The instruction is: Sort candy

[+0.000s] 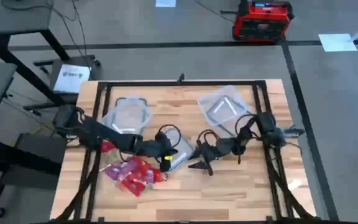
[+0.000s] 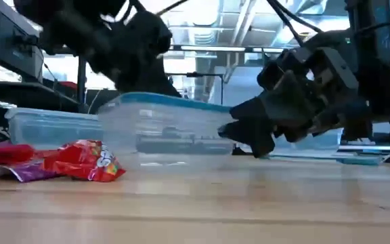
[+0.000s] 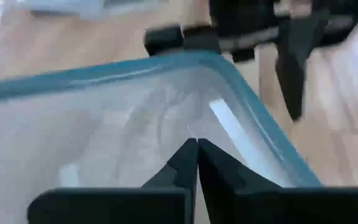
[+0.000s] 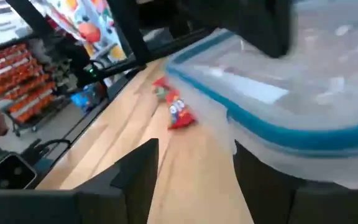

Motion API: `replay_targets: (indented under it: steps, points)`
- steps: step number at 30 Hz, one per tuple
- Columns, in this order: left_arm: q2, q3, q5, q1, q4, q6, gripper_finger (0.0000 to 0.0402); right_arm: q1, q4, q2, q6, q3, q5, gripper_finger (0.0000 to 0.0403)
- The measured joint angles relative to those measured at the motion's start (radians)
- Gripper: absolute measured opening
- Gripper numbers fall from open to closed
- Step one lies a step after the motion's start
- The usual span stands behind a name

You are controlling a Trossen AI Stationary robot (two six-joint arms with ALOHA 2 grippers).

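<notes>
The candy (image 1: 132,173) is a heap of red, pink and purple wrapped pieces on the table's near left part; it also shows in the low view (image 2: 80,161) and the right wrist view (image 4: 178,112). A clear tub (image 1: 180,155) with a bluish rim (image 3: 247,99) stands at mid-table, just right of the heap. My left gripper (image 3: 197,149) is shut, its tips over the tub's clear inside. My right gripper (image 4: 194,168) is open at the tub's right corner (image 4: 260,124), near the wood. My left gripper comes at the tub from above and from the table's left. Its shut fingertips stand over the tub's clear surface, and I cannot tell whether they touch it. My right gripper has one finger (image 2: 239,129) close against the tub's right end wall; whether it touches cannot be told.
Two more clear tubs lie on the far part of the table, one left (image 1: 129,112) and one right (image 1: 222,106). Bare wood (image 1: 241,193) shows on the near right side. Dark frame rails (image 1: 166,83) run along the table's edges.
</notes>
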Motion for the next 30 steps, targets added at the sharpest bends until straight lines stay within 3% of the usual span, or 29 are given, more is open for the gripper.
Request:
replay_targets:
  steps: [7,13,18,21,24,28,30]
  points:
    - [0.111,0.005,0.063,0.019,0.122,0.018,0.0000,-0.002,0.026,0.002,0.065,0.021,-0.047,0.0191]
    - [0.119,0.005,0.080,0.015,0.134,0.043,0.0000,-0.014,0.059,-0.007,0.189,0.083,-0.328,0.0191]
    - [0.108,0.009,0.101,0.014,0.145,0.070,0.0000,-0.014,0.035,-0.009,0.269,0.090,-0.440,0.0190]
    - [0.063,0.050,0.117,0.008,0.061,0.091,0.0000,0.007,0.021,-0.049,0.298,0.078,-0.477,0.0184]
    - [-0.030,0.132,0.124,0.005,-0.128,0.098,0.0000,0.027,-0.079,-0.158,0.242,0.073,-0.451,0.0174]
    - [-0.177,0.281,0.106,-0.002,-0.472,0.133,0.0000,0.031,-0.475,-0.349,0.057,0.097,-0.330,0.0159]
    - [-0.245,0.349,0.092,-0.011,-0.662,0.140,0.0000,0.031,-0.704,-0.440,-0.062,0.147,-0.201,0.0152]
